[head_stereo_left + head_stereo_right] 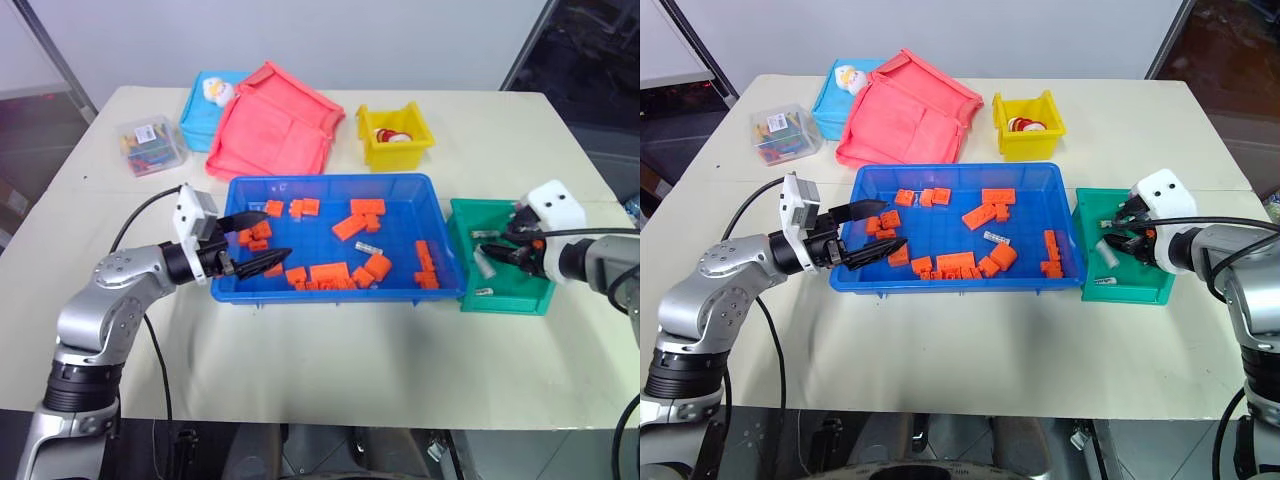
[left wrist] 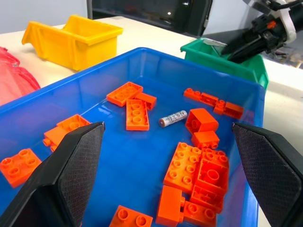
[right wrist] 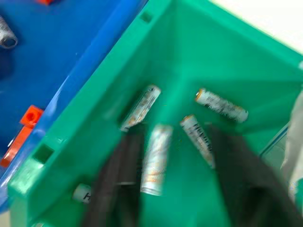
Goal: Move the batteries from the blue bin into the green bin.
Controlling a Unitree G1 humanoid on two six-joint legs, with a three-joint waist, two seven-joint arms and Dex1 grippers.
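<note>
Batteries: five in the green bin, one in the blue bin.
Right gripper spread over green bin, one battery loose between its fingers; left gripper wide, empty, remaining battery ahead among orange bricks.

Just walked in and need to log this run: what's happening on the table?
The robot is sorting batteries out of the blue bin of orange bricks into the green bin. Its right gripper hangs open over the green bin, where several batteries lie. The left gripper is open inside the blue bin, where one battery remains.
</note>
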